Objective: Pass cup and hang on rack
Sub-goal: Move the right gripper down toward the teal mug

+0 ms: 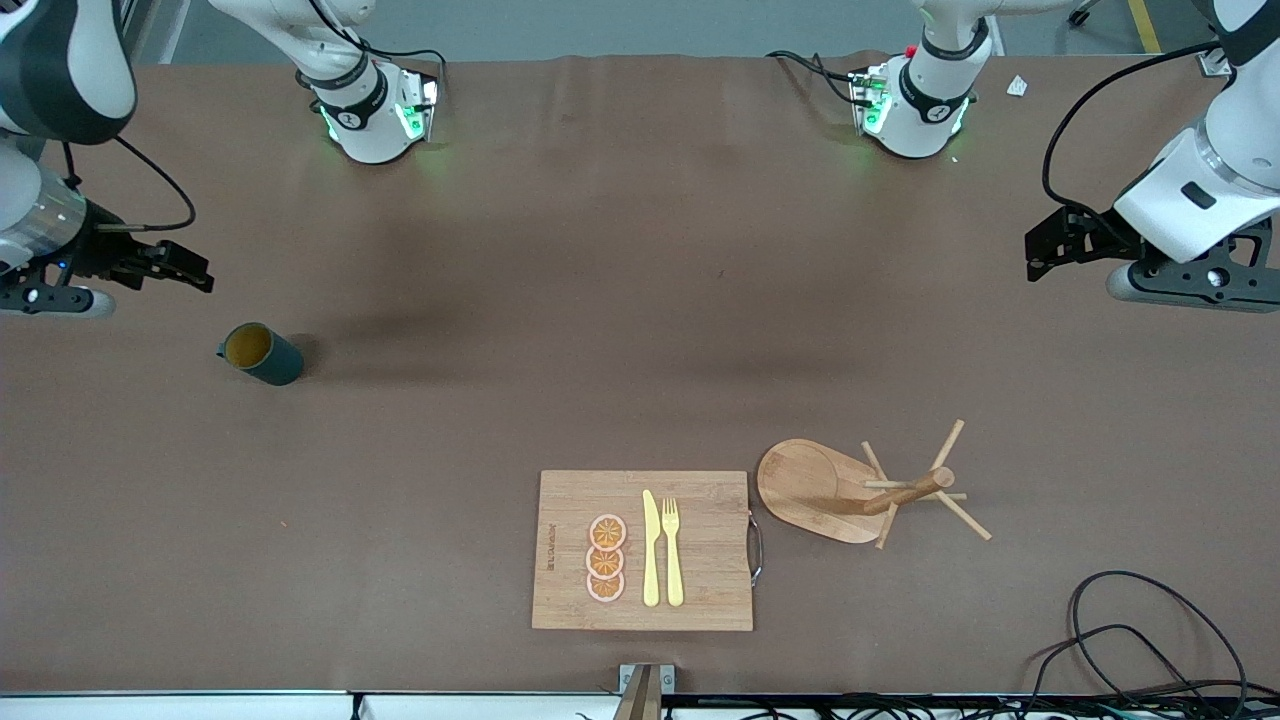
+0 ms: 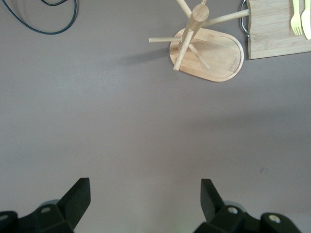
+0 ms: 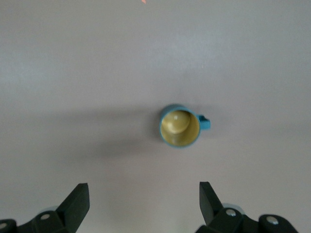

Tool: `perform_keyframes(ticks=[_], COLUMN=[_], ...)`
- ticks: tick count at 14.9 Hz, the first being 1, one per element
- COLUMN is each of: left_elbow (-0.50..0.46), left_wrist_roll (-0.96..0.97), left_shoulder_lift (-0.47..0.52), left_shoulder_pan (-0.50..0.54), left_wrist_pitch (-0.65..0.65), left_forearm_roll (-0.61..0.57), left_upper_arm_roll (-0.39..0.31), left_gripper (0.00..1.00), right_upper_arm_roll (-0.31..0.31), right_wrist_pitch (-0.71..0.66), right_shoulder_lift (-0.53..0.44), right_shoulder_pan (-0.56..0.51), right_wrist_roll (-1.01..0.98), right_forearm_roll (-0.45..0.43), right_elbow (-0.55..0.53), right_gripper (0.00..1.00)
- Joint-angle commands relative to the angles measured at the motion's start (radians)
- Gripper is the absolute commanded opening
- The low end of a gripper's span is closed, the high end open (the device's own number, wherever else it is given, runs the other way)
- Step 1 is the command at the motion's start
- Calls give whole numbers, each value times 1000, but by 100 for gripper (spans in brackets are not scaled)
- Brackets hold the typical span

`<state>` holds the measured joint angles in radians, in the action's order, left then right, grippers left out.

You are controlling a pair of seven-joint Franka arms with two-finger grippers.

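Observation:
The dark teal cup (image 1: pixel 261 354) with a yellow-orange inside stands upright on the brown table toward the right arm's end; it also shows in the right wrist view (image 3: pixel 180 126) with its small handle to one side. The wooden rack (image 1: pixel 868 487) with an oval base, a post and thin pegs stands nearer the front camera, toward the left arm's end; it also shows in the left wrist view (image 2: pixel 206 48). My right gripper (image 1: pixel 185 268) hovers open and empty above the table beside the cup. My left gripper (image 1: pixel 1045 248) hovers open and empty over bare table.
A bamboo cutting board (image 1: pixel 700 550) with a yellow knife, a fork and three orange slices lies beside the rack, near the front edge. Black cables (image 1: pixel 1150 630) lie at the table's corner near the left arm's end.

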<state>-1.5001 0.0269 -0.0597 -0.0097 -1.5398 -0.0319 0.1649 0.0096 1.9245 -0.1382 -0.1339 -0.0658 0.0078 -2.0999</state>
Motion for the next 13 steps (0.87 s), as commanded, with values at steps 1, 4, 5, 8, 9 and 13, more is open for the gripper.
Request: perform_keyframes(ticks=[1,4,5,8,9,13], left_elbow=[11,9,9,11,11,11], left_wrist_roll=[-8,-10,-10,1,1,1], left_shoulder_lift=[1,1,0,0,0,0], left_shoulder_pan=[0,0,0,-4,-4,-4], left_wrist_pitch=[0,0,0,-2,0,0], left_forearm_roll=[0,0,0,0,0,-2], left_upper_arm_roll=[1,1,1,1,1,2], left_gripper=[100,100,100,100,100,100], right_upper_arm_roll=[6,4,4,4,4,3], right_wrist_pitch=[163,261,298,379,392,456], right_shoulder_lift=[-64,-52,-41,2,29,118], right_shoulder_pan=[-10,-12,-9,-10,-12,-22], right_wrist_roll=[-5,-6,-5,-6,-6,-6], right_forearm_roll=[15,15,15,15,15,14], right_elbow=[-162,-221,-238,-276,-276,-278], right_gripper=[100,100,100,100,100,100])
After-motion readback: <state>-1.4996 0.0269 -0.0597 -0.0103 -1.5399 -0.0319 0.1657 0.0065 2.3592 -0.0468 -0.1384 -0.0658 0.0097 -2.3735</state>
